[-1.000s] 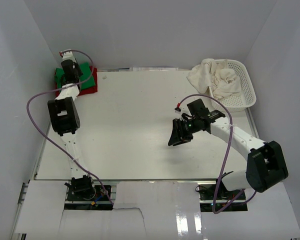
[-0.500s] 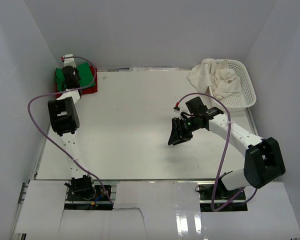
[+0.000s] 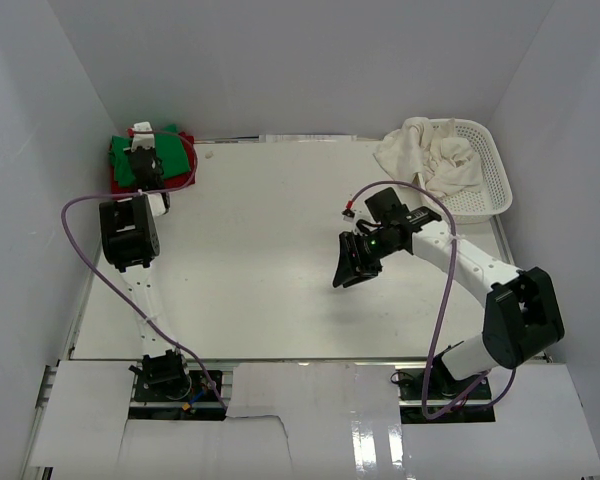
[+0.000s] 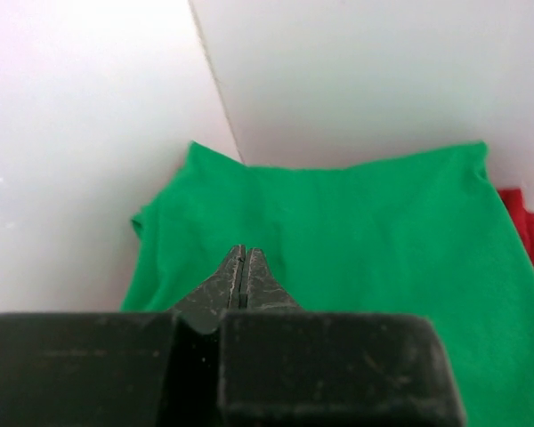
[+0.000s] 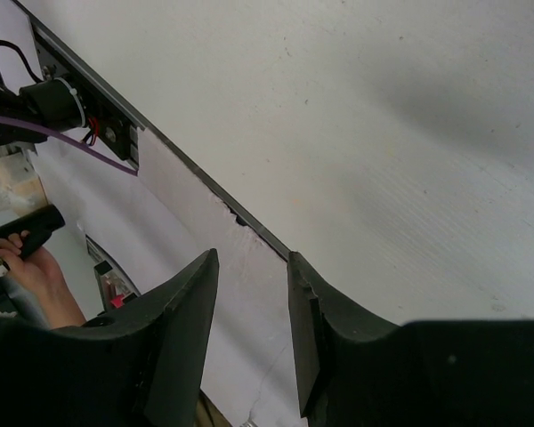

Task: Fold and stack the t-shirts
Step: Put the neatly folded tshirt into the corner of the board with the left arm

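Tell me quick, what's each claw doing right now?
Left claw: closed, nothing seen in it, over the green t-shirt.
Right claw: open, empty, above the table.

Folded t-shirts (image 3: 177,158) at far-left corner of table (image 3: 260,250); basket (image 3: 492,160) far right, crumpled t-shirts (image 3: 430,160) in it.

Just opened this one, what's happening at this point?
The left end effector sits closed over the green t-shirt, which lies folded on the red t-shirt at the far left corner of the table. The right end effector hangs open and empty above bare tabletop. The cream t-shirts lie crumpled in the basket, not yet folded.
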You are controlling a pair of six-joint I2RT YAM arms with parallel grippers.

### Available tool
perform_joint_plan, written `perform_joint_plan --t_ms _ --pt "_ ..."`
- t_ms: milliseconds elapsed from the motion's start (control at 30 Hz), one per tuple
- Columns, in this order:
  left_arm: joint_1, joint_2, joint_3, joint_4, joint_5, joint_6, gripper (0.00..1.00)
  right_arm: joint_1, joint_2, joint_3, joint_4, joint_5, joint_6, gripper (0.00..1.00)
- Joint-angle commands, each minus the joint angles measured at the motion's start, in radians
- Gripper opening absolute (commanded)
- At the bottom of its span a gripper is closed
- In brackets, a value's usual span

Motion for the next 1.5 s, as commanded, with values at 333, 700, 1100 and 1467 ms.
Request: perform_joint_plan --t_ms 333,700,1100,1467 --pt "0.057 0.032 0.007 0.166 0.059 -0.032 0.00 0.042 0.052 0.108 -0.068 0.014 -0.004 0.43" --pt "0.127 0.140 0.148 0.158 0.213 -0.140 0.00 0.063 0.096 0.137 -0.076 0.013 0.002 0.43" --pt "0.144 0.264 0.256 0.103 0.275 -0.154 0.00 0.065 0.136 0.163 -0.083 -0.002 -0.004 0.43" --pt "0.141 0.187 0.193 0.081 0.204 -0.203 0.00 0.066 0.084 0.110 -0.044 -0.004 0.003 0.43"
